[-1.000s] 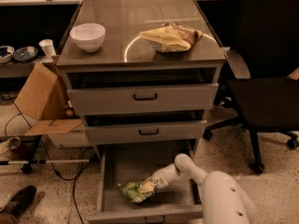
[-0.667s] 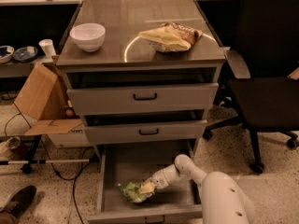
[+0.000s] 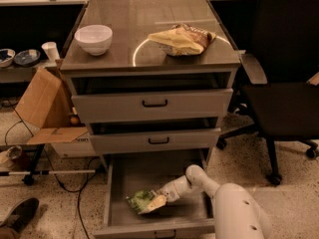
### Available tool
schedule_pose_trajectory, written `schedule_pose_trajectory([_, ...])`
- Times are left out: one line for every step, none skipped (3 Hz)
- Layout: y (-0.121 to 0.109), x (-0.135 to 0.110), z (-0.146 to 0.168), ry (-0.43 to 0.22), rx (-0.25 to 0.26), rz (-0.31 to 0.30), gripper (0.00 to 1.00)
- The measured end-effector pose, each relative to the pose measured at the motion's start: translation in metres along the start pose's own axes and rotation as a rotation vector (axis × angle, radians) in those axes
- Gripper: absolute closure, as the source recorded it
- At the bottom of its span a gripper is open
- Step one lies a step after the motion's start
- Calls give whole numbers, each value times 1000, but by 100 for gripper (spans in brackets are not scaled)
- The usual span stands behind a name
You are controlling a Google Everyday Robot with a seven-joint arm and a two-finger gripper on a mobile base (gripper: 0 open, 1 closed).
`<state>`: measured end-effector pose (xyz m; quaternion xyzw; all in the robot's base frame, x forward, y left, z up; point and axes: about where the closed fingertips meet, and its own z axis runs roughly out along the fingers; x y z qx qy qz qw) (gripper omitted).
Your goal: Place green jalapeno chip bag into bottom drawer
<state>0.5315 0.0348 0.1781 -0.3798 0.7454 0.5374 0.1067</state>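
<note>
The green jalapeno chip bag [image 3: 141, 201], small and crinkly with pale patches, lies on the floor of the open bottom drawer [image 3: 122, 178], left of its middle. My gripper [image 3: 157, 201] reaches down into the drawer from the right, and its fingers are open at the bag's right edge. My white arm [image 3: 234, 208] comes in from the lower right, over the drawer's front right corner.
A white bowl [image 3: 93, 39] and a larger yellow and brown chip bag [image 3: 182, 40] sit on the cabinet top. The two upper drawers stand slightly open. A cardboard box [image 3: 42, 108] and cables lie at left, and a black office chair [image 3: 284, 83] stands at right.
The gripper and the bag have shifted very slightly left inside the drawer. Nothing else has moved.
</note>
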Motion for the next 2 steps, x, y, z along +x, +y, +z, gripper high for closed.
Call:
schedule_pose_trajectory([0, 0, 0, 0, 0, 0, 0])
schedule_pose_trajectory([0, 0, 0, 0, 0, 0, 0])
